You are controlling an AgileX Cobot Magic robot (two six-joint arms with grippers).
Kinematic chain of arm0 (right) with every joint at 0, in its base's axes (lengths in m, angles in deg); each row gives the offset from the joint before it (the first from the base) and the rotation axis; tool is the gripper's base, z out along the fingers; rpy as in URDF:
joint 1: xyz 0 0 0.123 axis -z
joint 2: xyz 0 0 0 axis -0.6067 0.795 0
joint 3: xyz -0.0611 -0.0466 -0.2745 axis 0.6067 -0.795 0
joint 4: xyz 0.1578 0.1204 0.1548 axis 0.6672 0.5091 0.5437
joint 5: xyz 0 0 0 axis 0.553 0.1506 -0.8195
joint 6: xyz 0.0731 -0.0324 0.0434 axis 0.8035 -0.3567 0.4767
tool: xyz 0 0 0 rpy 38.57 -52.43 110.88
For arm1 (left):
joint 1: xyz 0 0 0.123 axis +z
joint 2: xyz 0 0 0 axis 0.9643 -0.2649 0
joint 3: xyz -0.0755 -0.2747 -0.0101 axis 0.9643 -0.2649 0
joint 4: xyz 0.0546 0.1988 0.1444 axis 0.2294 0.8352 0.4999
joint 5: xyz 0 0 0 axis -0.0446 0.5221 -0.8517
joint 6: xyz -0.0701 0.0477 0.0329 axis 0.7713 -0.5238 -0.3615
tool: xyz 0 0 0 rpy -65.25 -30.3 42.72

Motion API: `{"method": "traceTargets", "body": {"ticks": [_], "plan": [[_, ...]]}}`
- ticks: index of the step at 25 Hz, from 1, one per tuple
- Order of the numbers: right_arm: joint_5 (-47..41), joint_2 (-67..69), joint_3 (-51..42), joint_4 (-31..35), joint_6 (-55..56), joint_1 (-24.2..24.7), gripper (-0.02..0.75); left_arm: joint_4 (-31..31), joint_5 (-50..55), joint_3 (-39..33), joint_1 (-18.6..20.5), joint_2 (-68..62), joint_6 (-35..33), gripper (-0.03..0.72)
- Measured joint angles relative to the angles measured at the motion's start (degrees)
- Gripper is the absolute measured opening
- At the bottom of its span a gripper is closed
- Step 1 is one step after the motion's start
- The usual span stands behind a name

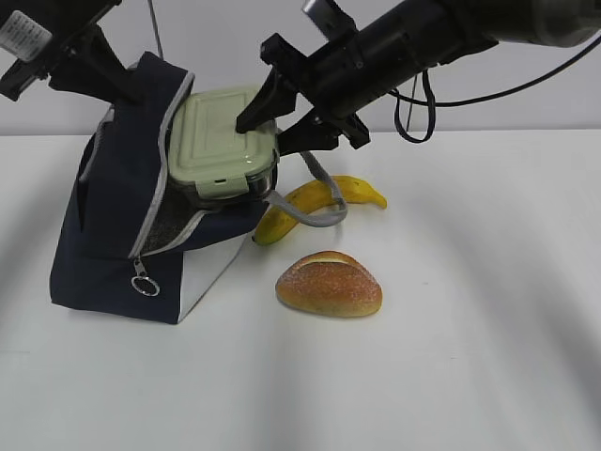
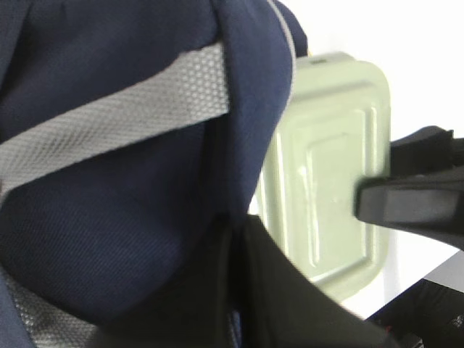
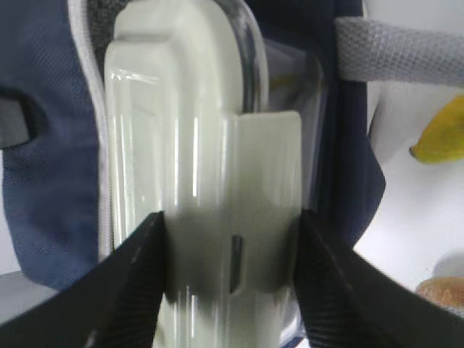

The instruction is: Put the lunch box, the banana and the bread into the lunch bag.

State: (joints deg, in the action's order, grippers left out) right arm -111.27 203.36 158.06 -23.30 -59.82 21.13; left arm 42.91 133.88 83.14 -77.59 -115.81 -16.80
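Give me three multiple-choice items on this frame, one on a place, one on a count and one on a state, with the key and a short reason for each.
1. Where is the lunch box?
A. flat on the table beside the bread
B. partly inside the mouth of the lunch bag
C. under the banana

2. How many food items lie on the table outside the bag?
A. none
B. two
C. four

3. What is the right gripper doing?
A. closed on the lunch box
B. hanging open over the bread
C. pinching the banana

Answers: 1 B, the box tilts into the bag's opening; 2 B, the banana and the bread rest on the table; 3 A, the right wrist view shows a finger on each side of the box.
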Motion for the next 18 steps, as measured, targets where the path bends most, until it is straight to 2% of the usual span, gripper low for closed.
{"method": "traceTargets", "body": {"ticks": [9,18], "plan": [[8.26,0.63,0.00,-1.48,1.95,-6.82,0.386,0.01,0.24,0.00,0.00,0.00,0.00,0.001],[13.10,1.17,0.00,-6.19,4.80,-10.48,0.386,0.11,0.24,0.00,0.00,0.00,0.00,0.001]]}}
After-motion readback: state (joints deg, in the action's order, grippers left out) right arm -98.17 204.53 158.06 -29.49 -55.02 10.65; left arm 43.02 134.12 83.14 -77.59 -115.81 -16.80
